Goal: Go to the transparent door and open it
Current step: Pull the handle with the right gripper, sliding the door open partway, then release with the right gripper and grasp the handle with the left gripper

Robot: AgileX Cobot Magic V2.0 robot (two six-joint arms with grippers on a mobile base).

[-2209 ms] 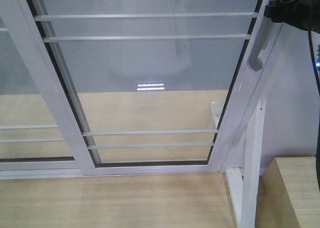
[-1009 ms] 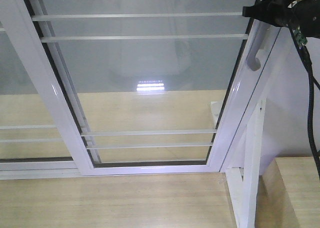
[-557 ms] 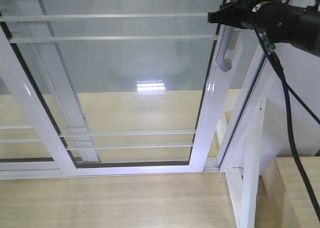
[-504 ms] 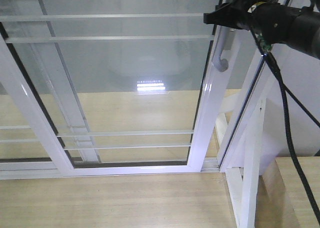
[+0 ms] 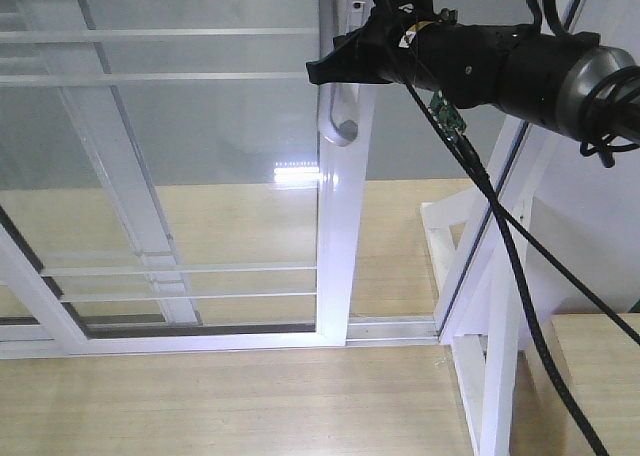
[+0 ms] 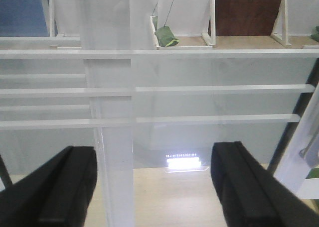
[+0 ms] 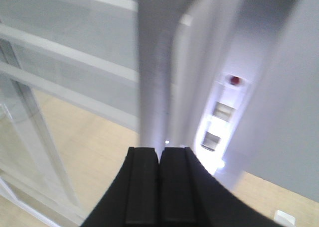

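Plainly, the transparent door (image 5: pixel 338 236) is a rigid thing: glass in a white metal frame, probably heavy enough to resist at first and then run along its bottom track (image 5: pixel 390 329). The glass is brittle and slick, so it is a poor place to push. The grey curved handle (image 5: pixel 338 126) on the upright stile is the sensible hold, and force should go along the track rather than twist the panel.

The door stands near the middle of the front view, with an open gap between its handle edge and the white outer frame (image 5: pixel 470 276) to the right. On the left it overlaps the handle-less panel (image 5: pixel 110 176) behind it.

The right fingers (image 7: pixel 142 187) are pressed together with their tips at the handle; whether any of it is pinched between them I cannot tell. The left fingers (image 6: pixel 65 187) are spread wide on nothing, facing the barred glass. Pale wooden floor (image 5: pixel 250 406) lies below.

No container shows in any view. The pale wooden block (image 5: pixel 600 376) at lower right may be solid or hollow; that cannot be told.
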